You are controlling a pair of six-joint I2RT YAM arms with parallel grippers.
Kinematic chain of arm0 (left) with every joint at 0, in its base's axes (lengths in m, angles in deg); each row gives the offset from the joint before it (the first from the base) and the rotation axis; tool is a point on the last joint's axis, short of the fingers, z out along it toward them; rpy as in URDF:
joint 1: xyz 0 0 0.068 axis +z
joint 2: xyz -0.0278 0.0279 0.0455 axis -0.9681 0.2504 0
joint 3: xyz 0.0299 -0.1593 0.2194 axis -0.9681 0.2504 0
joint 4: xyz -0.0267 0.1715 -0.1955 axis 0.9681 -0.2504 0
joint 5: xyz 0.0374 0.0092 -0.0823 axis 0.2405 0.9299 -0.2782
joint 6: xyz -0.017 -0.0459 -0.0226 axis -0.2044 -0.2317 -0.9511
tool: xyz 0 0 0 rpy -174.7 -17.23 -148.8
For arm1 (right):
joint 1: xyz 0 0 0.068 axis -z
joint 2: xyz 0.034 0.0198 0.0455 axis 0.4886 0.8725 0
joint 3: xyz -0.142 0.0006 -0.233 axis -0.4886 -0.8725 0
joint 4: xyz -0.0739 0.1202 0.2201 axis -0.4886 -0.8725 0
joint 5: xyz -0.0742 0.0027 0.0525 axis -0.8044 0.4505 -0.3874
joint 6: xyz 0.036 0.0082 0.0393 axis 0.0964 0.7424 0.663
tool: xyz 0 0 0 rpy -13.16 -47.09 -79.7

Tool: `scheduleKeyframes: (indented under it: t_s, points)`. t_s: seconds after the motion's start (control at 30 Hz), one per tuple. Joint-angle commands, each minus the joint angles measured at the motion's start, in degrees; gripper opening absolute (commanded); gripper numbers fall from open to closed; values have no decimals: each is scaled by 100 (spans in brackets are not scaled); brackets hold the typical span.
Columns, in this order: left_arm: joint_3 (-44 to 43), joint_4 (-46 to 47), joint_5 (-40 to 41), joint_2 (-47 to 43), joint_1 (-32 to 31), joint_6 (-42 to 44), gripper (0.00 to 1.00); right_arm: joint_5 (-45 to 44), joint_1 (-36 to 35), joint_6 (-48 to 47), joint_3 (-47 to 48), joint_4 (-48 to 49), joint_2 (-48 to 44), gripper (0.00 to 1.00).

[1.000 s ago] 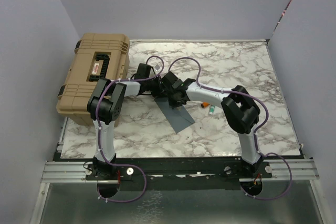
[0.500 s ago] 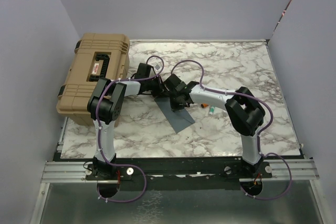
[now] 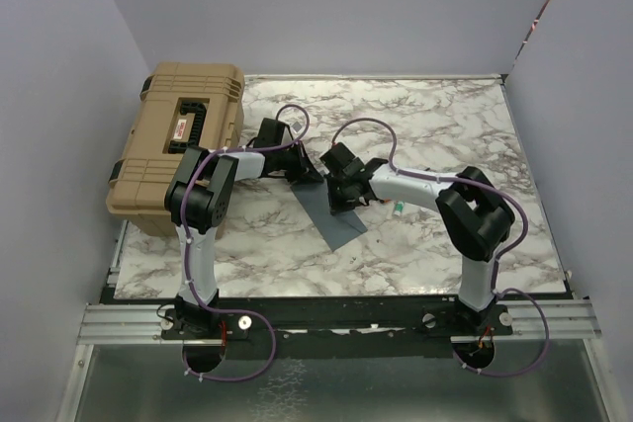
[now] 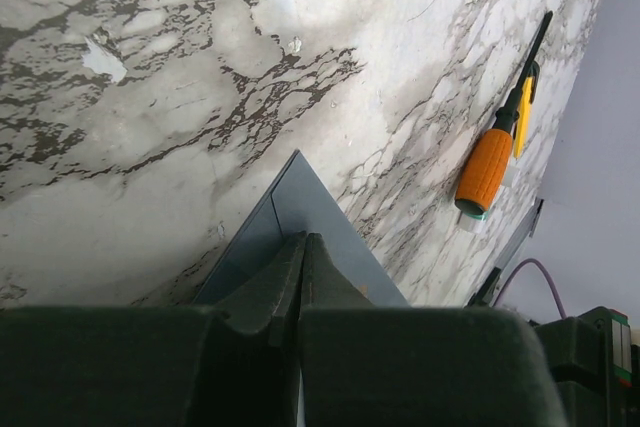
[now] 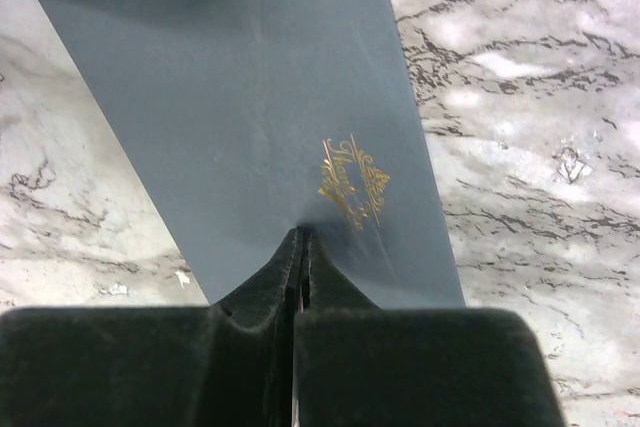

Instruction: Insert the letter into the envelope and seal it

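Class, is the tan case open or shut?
Shut. The tan case shows its ribbed lid lying flat on the body, with no interior visible.

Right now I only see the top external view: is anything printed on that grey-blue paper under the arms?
Observer: Yes; the right wrist view shows a gold emblem on the envelope.
Operator: Is the right end effector gripping it?
Observer: Its fingers are shut together, tips seemingly pressed on the envelope's face.
Operator: And that orange speck nearby?
Observer: The left wrist view shows an orange-handled tool with a black shaft, lying on the marble table.
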Motion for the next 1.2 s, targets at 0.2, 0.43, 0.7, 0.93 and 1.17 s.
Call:
scheduleKeyframes:
  t_s: [0.2,0.43,0.7,0.93,1.17]
  points:
    - [51,-622,624,400,20,340,0,124,299,12,-570,-496,-394,1]
    - [-104,-633,309,153,26,367,0,27,301,-148,-223,-417,-1018,2]
    - [-539,-626,76,-460,-30,288,0,-80,300,-603,685,-186,-41,16]
    - [-604,-598,180,-81,-193,136,0,-383,289,-1383,956,237,452,18]
    - [-448,-597,447,192,-211,112,0,-22,245,-1860,587,471,525,14]
